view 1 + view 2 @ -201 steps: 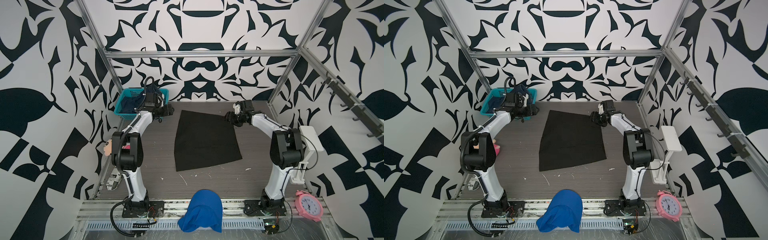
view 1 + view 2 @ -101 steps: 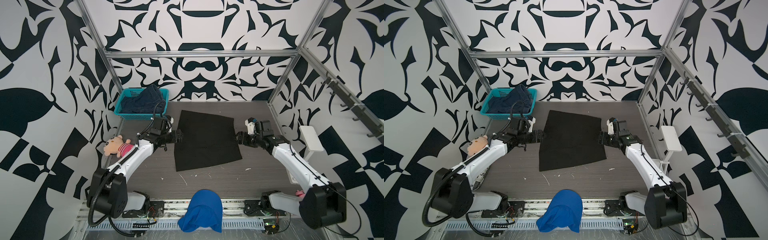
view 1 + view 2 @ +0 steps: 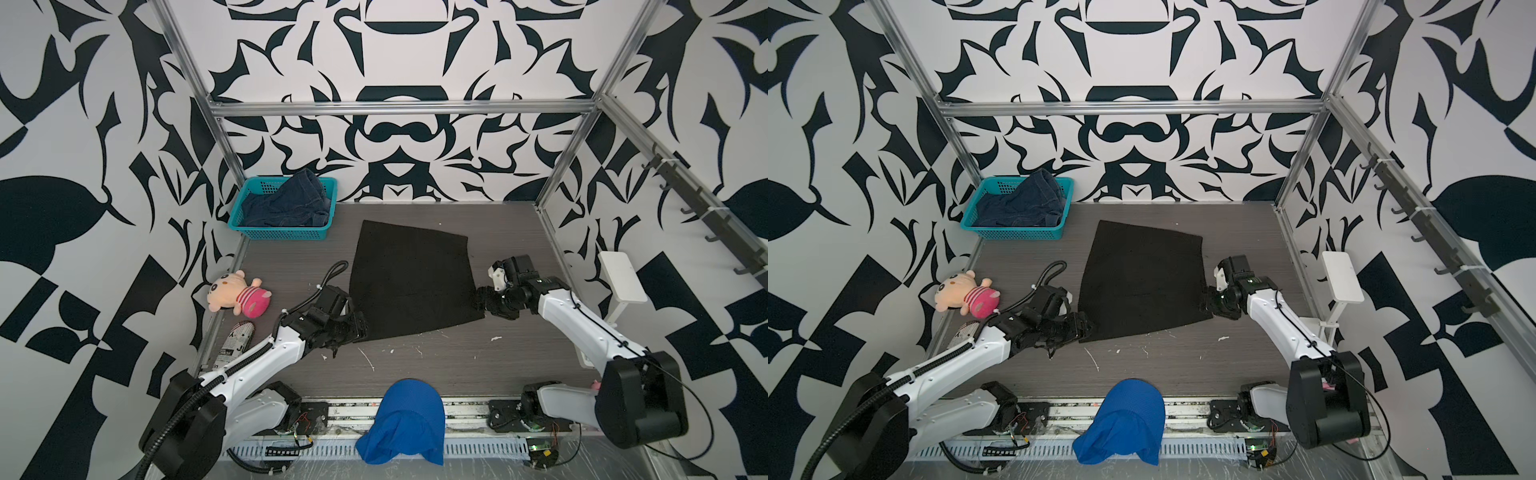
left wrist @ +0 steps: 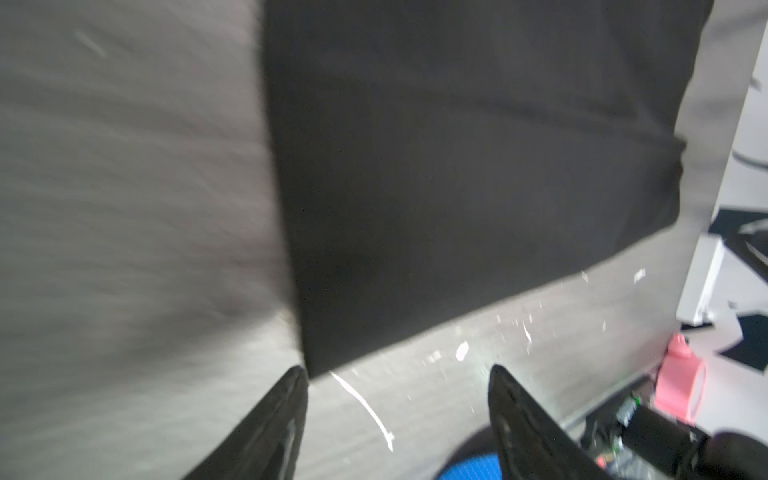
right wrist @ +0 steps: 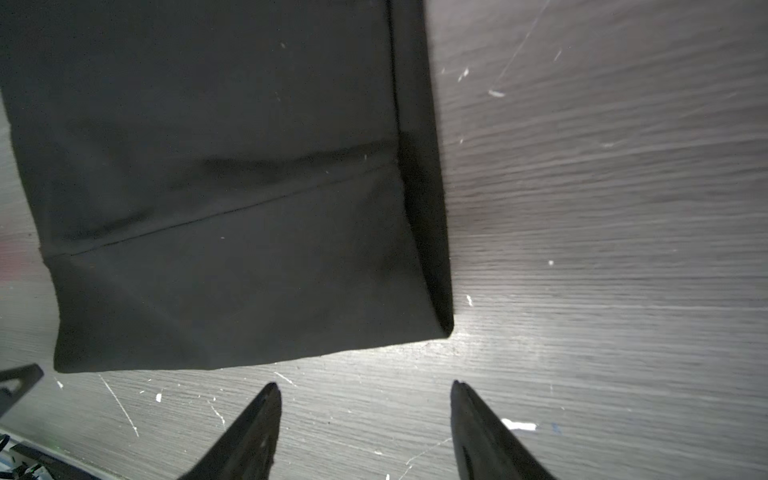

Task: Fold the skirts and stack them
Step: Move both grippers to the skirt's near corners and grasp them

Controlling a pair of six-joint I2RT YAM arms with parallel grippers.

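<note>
Black skirt [image 3: 411,278] lies flat mid-table on the scuffed grey wood-grain table [image 3: 436,365], with patterned walls all round. Denim skirt [image 3: 291,203] sits heaped in the basket [image 3: 282,236] at the far left. Both arms have come from the skirt's far corners to its near ones. Left gripper [image 4: 397,370] and right gripper [image 5: 363,383] are released and empty, each just beside a near corner. Bare table runs along the near hem

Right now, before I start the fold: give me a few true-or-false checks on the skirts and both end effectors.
The black skirt lies flat on the table. True.
The denim skirt lies on the table too. False: it sits crumpled in the basket.
The left end effector is shut on the black skirt. False: it is open, by a corner, holding nothing.
The right end effector is open and empty. True.
</note>
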